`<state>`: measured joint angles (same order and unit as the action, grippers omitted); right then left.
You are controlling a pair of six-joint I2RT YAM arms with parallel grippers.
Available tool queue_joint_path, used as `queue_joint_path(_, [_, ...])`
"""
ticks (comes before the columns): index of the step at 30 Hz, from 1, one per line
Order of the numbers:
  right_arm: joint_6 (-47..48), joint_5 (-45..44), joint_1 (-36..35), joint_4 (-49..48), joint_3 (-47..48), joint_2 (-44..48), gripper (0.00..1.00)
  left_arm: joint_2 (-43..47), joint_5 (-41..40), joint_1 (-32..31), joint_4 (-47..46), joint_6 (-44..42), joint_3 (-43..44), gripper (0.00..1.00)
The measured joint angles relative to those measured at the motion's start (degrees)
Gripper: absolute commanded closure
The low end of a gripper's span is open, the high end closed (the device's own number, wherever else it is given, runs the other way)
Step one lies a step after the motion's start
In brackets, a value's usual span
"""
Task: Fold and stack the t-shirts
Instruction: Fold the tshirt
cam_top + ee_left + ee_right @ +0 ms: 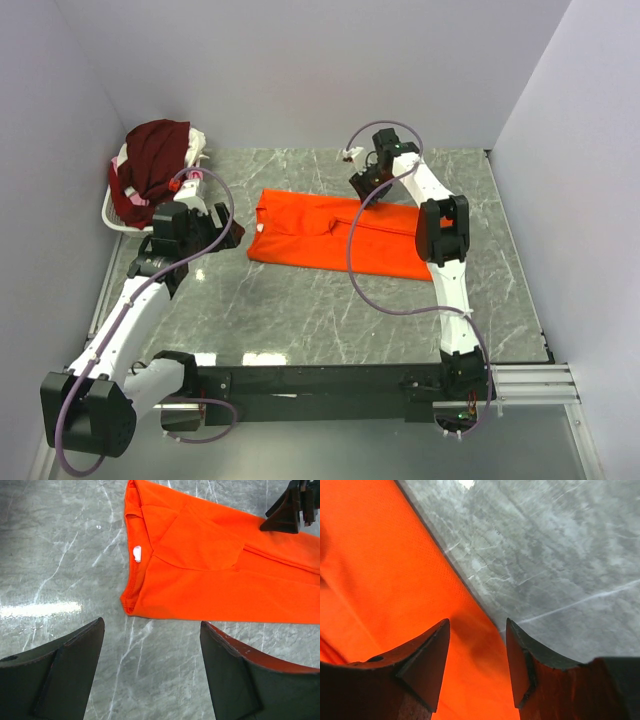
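A bright orange t-shirt (340, 235) lies folded into a long band across the middle of the table; it also shows in the left wrist view (210, 570) and the right wrist view (380, 580). A white label (137, 554) shows at its collar. My left gripper (233, 236) is open and empty, over bare table just off the shirt's left end (152, 630). My right gripper (360, 190) is open and empty, low over the shirt's far edge (477, 625). A dark maroon t-shirt (150, 165) lies heaped on other cloth in the basket.
A white wire basket (112, 212) stands at the back left against the wall, with white cloth (198, 140) showing under the maroon shirt. White walls close the table on the left, back and right. The right gripper's fingers (290, 510) show in the left wrist view.
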<state>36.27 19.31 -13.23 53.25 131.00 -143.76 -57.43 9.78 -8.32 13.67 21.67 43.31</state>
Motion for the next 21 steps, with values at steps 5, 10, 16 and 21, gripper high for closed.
queue_joint_path(5, [2.12,-0.52,-0.26,1.03,0.59,-0.96,0.54,-0.72,0.02,0.00,0.04,0.00,0.00,0.18])
queue_joint_path(10, [3.13,-1.16,-0.81,1.68,0.59,-0.96,1.00,-0.90,0.02,0.00,0.46,0.00,0.00,0.18])
queue_joint_path(16, [-0.48,-2.67,-0.79,-0.02,0.59,-0.96,1.00,-0.90,0.02,0.00,0.57,0.00,0.00,0.18])
queue_joint_path(21, [-10.56,-7.96,-0.22,-7.41,1.92,-0.96,1.00,-0.90,0.00,0.00,0.63,0.00,0.00,0.18])
